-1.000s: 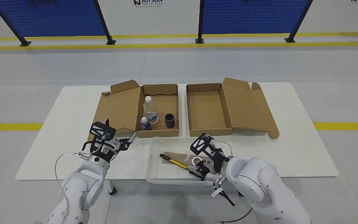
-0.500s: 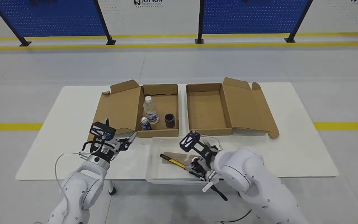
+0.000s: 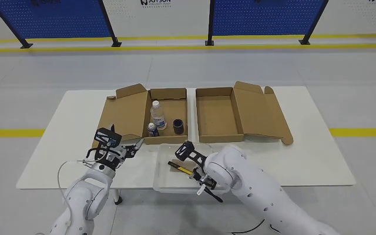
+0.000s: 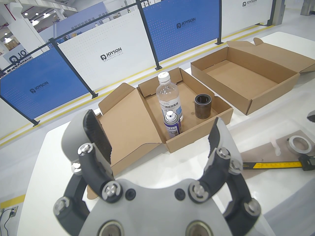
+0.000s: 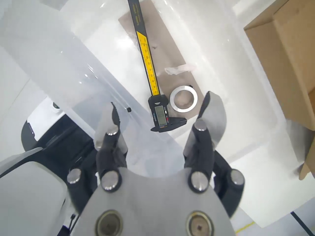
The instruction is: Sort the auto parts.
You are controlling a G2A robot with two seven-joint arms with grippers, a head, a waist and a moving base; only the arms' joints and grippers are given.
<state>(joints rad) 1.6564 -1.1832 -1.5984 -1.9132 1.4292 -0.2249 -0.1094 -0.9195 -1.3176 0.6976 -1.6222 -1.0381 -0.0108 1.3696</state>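
I am working over the desk, with the left box and right box sitting at the top view's centre. The tray is lying at lower centre. My right hand is lowering and starting to close above it, close to its clear wall, so I am worrying about a finger clipping that wall. The left hand is idling wide open. The caliper is lying just beside the ring, so grabbing one is risking dragging the other.
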